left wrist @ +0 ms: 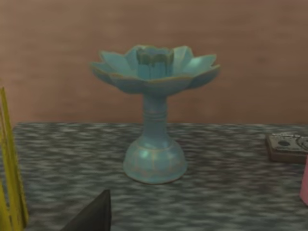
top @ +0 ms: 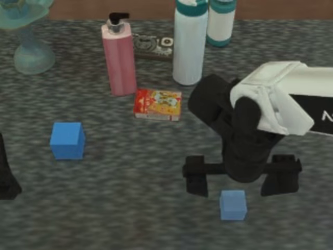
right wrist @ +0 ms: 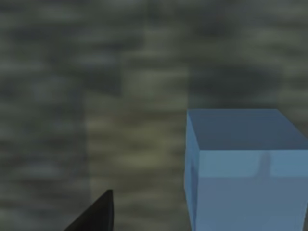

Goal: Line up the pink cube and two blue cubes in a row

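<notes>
Nearest the overhead camera stands my right arm [top: 281, 96], white-shelled and black at the wrist, reaching in from the table's right side. It is the largest form in view. Beneath everything lies the table [top: 130, 208], a mottled grey surface with a brown strip along its far edge.

Two white bottles with teal bands come next. The larger white bottle [top: 190, 44] is upright at the far middle, and the second white bottle [top: 221, 23] is just beside it to the right. Left of them stands the pink pump bottle [top: 119, 60], upright, with a black nozzle. The teal lotus-shaped stand [top: 31, 49] occupies the far left corner; the left wrist view faces it squarely [left wrist: 154, 144]. My left arm [top: 6, 179] is parked at the table's left edge, and its grasp cannot be told.

My right gripper [top: 235, 188] hangs over the near right part of the table, fingers spread wide, released and holding nothing. A red printed packet [top: 157, 104] lies flat near the foot of the pink pump bottle. A small flat grey device [top: 153, 46] lies between that bottle and the larger white one.

The saturated blue cube [top: 67, 140] rests on the left half of the table, well apart from the rest. The lighter blue cube [top: 233, 204], smallest of all, sits on the table just below the spread fingers, untouched; the right wrist view shows it close [right wrist: 245, 168].
</notes>
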`<state>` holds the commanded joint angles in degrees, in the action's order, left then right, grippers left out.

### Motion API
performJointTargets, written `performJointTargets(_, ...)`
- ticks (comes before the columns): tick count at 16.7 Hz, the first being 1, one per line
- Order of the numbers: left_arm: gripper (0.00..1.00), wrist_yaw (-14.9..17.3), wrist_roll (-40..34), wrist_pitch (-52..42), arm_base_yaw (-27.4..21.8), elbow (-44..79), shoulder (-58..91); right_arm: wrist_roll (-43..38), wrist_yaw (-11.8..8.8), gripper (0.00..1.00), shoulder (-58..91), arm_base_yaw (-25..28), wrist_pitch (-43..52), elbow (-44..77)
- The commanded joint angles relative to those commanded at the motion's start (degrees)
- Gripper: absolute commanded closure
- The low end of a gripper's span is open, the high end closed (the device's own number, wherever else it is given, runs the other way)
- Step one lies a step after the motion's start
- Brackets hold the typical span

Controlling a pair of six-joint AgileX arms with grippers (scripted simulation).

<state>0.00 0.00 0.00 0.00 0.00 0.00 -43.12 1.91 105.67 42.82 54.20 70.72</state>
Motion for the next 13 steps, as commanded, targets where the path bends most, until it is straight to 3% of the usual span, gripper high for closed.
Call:
performJointTargets(5, 0.0, 0.0, 0.0, 0.0, 0.0, 0.0, 0.0, 0.0, 0.0, 0.0, -3.3, 0.4, 8.5, 5.3)
performJointTargets(13, 0.0, 0.1, -0.9, -4.1, -0.9, 5.7, 5.9, 2.5, -0.3, 0.0, -8.9, 0.7, 5.0, 0.1)
